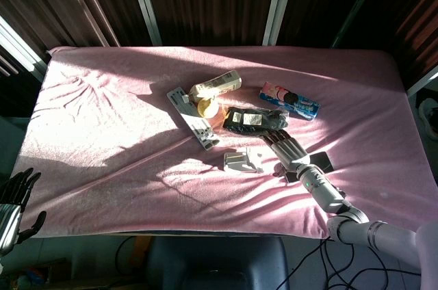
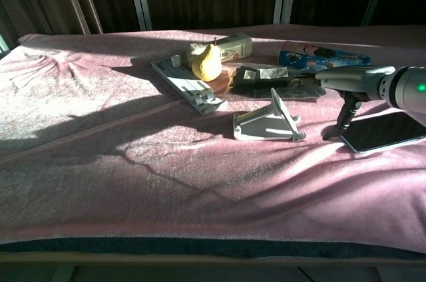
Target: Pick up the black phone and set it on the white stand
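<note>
Pink tablecloth [image 1: 102, 133], black phone [image 2: 386, 132], white stand [image 2: 266, 122], yellow pear [image 2: 208, 64], blue packet [image 1: 289, 100]

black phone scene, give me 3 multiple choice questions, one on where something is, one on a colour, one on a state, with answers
1. Where does the black phone lie?
A. flat on the cloth, to the right of the white stand
B. propped on the white stand
C. on top of the blue packet

2. What colour is the cloth over the table?
A. green
B. pink
C. grey

3. What is the right robot hand doing?
A. lifting the phone clear of the table
B. gripping the white stand
C. holding nothing, fingers stretched out above the cloth

Answers:
1. A: the chest view shows the phone flat on the cloth, apart from the white stand, which holds nothing.
2. B: the cloth is pink in both views.
3. C: the head view shows its fingers straight, between stand and phone, grasping neither.
</note>
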Robot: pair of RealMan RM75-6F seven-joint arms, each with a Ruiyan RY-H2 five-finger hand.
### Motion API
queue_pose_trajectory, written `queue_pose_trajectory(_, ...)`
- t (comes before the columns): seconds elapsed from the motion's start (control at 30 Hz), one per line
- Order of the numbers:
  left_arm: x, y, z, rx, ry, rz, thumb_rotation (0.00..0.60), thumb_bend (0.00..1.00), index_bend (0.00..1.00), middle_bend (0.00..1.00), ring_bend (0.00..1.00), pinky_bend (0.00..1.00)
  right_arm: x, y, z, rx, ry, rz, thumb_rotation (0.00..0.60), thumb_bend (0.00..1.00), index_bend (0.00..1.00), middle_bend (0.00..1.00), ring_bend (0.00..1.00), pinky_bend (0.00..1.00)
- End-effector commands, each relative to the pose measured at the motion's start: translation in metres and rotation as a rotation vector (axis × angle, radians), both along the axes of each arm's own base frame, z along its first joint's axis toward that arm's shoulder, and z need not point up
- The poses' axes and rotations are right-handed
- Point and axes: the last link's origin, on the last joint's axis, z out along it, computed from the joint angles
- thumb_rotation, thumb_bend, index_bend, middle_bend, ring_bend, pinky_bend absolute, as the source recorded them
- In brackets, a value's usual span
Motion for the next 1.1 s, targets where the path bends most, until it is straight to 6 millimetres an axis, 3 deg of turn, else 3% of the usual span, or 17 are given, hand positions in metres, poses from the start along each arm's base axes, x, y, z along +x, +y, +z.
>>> queue_pose_trajectory(0.03,-0.001,0.0,0.0,0.001,-0.001,0.003,0.6,0.37,0.0,0.0,0.0,0.12,-0.001,0.0,0.0,0.001,0.002,0.001,0.6,0.25,0.08,0.0,0.0,0.0)
queue_pose_trajectory(0.2,-0.001,-0.001,0.001,0.003,0.0,0.002,0.6,0.37,0.0,0.0,0.0,0.12,-0.004,0.006,0.004,-0.002,0.013,0.014,0.6,0.25,0.09,0.0,0.0,0.0)
queue_pose_trajectory(0.4,-0.001,-0.001,0.0,0.001,0.001,0.001,0.6,0.37,0.0,0.0,0.0,0.12,-0.014,0.022,0.024,-0.012,0.023,0.044,0.6,0.25,0.12,0.02,0.0,0.0)
queue_pose_trajectory(0.57,-0.001,-0.002,-0.001,0.0,0.006,0.006,0.6,0.37,0.0,0.0,0.0,0.12,-0.034,0.039,0.047,-0.05,0.057,0.083,0.6,0.3,0.38,0.28,0.03,0.1)
queue_pose_trajectory(0.63,-0.002,-0.002,-0.001,-0.001,0.008,0.009,0.6,0.37,0.0,0.0,0.0,0.12,-0.047,0.044,0.052,-0.054,0.082,0.086,0.6,0.3,0.43,0.33,0.07,0.11)
queue_pose_trajectory(0.83,-0.001,-0.002,-0.003,-0.008,0.013,0.011,0.6,0.37,0.0,0.0,0.0,0.12,-0.079,0.051,0.054,-0.043,0.115,0.046,0.6,0.32,0.46,0.34,0.1,0.11)
queue_pose_trajectory(1.1,-0.001,-0.001,-0.003,-0.009,0.014,0.014,0.6,0.37,0.0,0.0,0.0,0.12,-0.098,0.048,0.055,-0.048,0.111,0.006,0.6,0.32,0.43,0.34,0.1,0.11)
